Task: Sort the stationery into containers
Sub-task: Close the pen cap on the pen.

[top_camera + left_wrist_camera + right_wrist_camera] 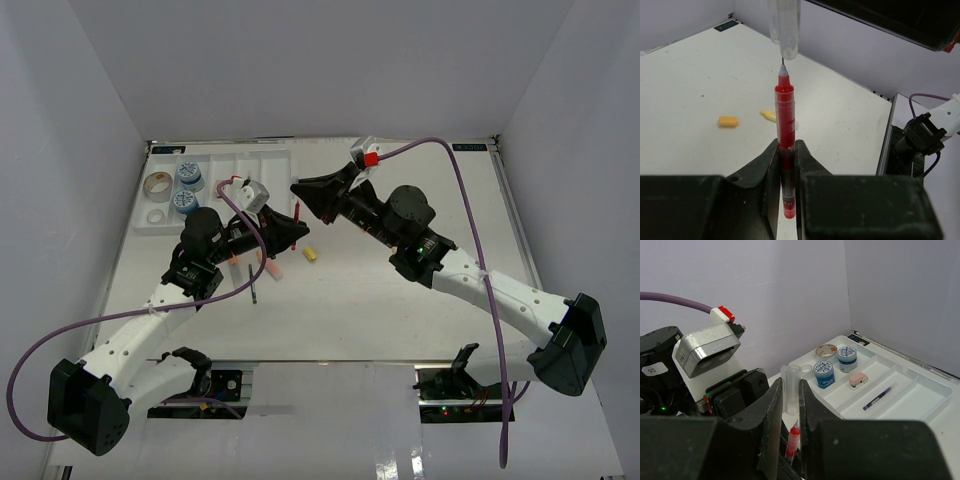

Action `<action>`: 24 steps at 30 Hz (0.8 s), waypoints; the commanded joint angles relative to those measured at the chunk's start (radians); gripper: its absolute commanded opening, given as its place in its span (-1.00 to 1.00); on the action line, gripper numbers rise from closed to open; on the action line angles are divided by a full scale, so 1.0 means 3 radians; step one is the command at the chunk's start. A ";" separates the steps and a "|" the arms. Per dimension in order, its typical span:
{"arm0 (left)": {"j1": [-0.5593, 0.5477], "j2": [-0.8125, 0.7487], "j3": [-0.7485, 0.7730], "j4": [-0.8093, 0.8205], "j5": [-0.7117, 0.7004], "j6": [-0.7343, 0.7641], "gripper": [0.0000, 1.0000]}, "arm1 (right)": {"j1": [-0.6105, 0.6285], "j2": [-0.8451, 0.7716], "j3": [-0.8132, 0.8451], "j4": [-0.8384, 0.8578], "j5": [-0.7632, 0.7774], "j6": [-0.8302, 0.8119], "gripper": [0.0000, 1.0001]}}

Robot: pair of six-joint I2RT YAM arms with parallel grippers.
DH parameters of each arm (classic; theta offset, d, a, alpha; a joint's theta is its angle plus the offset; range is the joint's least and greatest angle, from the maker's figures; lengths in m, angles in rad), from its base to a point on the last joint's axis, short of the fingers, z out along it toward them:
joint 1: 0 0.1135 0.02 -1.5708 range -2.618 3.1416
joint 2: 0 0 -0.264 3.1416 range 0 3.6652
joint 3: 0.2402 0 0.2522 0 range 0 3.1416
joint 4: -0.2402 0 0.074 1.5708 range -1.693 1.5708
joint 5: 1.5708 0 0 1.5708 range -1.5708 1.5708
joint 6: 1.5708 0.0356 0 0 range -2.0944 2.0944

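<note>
Left wrist view gives you the red pen (784, 125) clamped between the closed fingers of the left tool (786, 150). Its long axis runs straight up the frame, away from the tool. Its fine tip points at the open mouth of a clear cap (785, 30) hanging just above it. Tip and mouth nearly meet; you cannot tell whether the tip is inside. From the right wrist you see the right tool (790, 395) closed on that cap, which stands upright in line with the pen below it. From above, both tools meet over the desk (400, 320), just to the right of the white tray (270, 150).

The desk is white and matt, boxed in by pale grey walls (300, 60) on three sides.

In the tray you have two blue-white tubs (824, 374), a tape roll (826, 350), a small pink item (858, 380) and a dark pen (877, 398) lying along one compartment. Loose on the desk lie an orange eraser (728, 121) and a yellow piece (768, 115), beyond the pen. The right tool's black body blocks the upper right corner of the left wrist view.
</note>
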 commanded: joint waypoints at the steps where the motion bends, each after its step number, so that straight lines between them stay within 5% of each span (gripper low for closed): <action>1: 0.0009 -0.0050 -0.0026 0.0046 -0.0014 -0.0015 -1.00 | 0.0027 -0.0093 0.0037 0.0086 0.0020 -0.0010 -0.85; 24: 0.0009 -0.0152 -0.0103 0.0153 -0.0055 -0.0041 -1.00 | 0.0037 -0.0098 -0.0060 0.0066 0.0122 -0.0056 -0.85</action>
